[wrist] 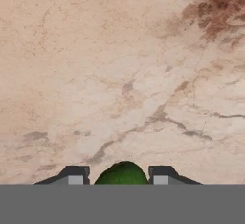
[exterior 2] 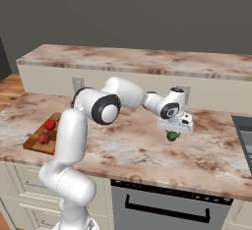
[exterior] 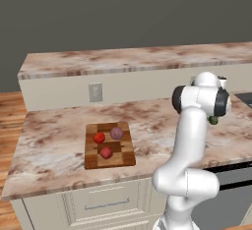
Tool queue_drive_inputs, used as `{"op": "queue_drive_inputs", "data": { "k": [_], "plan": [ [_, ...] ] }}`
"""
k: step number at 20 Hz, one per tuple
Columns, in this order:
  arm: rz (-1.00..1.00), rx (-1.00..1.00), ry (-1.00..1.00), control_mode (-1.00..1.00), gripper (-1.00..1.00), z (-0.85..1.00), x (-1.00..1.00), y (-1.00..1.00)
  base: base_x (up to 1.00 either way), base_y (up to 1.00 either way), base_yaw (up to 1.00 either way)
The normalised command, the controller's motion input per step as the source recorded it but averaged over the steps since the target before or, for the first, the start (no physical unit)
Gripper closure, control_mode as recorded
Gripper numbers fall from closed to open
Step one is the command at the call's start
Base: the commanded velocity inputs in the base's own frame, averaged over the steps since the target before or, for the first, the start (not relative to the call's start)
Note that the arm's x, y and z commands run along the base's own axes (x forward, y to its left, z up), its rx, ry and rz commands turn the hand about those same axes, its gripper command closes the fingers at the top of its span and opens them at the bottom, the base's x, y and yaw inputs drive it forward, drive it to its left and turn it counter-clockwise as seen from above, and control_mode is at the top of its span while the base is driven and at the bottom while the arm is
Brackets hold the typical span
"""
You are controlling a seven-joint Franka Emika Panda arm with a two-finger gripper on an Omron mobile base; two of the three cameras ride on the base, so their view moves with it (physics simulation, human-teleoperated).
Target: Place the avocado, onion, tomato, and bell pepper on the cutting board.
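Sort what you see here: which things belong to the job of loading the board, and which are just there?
Part of the job:
- dark green oval avocado, in the gripper
- patterned wooden cutting board
- glossy red round tomato
- dull purple onion
- lumpy red bell pepper

Just there:
- marbled stone counter
- grey wall outlet

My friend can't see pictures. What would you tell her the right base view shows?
The robot's pincer holds the green avocado above the marble counter. Far to the left, the tomato and bell pepper sit on the cutting board.
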Motion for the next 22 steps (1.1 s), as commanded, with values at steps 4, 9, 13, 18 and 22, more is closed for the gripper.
{"op": "queue_drive_inputs", "data": {
  "k": [4, 9, 13, 18, 22],
  "plan": [
    [0.00, 0.00, -0.12, -1.00, 1.00, 0.69, -0.34, 0.39, 0.00, 0.00, 0.00],
    [0.00, -0.01, -0.12, -1.00, 1.00, 0.74, -0.37, 0.65, 0.00, 0.00, 0.00],
    [0.00, -0.03, -0.12, -1.00, 1.00, 0.49, -0.39, 0.76, 0.00, 0.00, 0.00],
    [0.00, -0.07, -0.08, -1.00, 1.00, 0.29, -0.33, 0.96, 0.00, 0.00, 0.00],
    [0.05, -0.08, -0.06, -1.00, 1.00, 0.08, -0.21, 1.00, 0.00, 0.00, 0.00]
  ]
}}
